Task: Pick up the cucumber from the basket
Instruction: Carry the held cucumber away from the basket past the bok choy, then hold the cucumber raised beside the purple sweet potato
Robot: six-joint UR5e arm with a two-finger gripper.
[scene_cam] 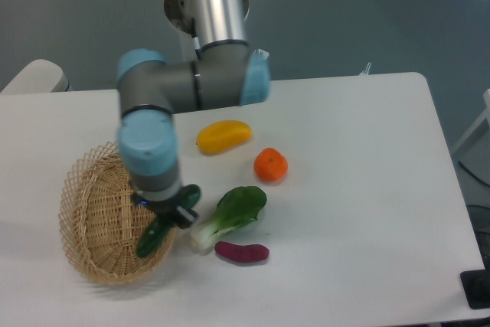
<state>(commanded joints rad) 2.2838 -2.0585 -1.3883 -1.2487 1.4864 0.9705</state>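
cucumber [163, 222]: dark green, glossy, tilted, over the right rim of the basket [92, 216] | claw [173, 213]: clamped on the cucumber's middle | hidden: claw fingers and cucumber middle behind the wrist | beside: bok choy [230, 216]

Lab, robot arm [207, 82], white table [360, 189]

Bright, even overhead light; soft shadows; slightly soft focus; arm [184, 86] faintly motion-blurred.
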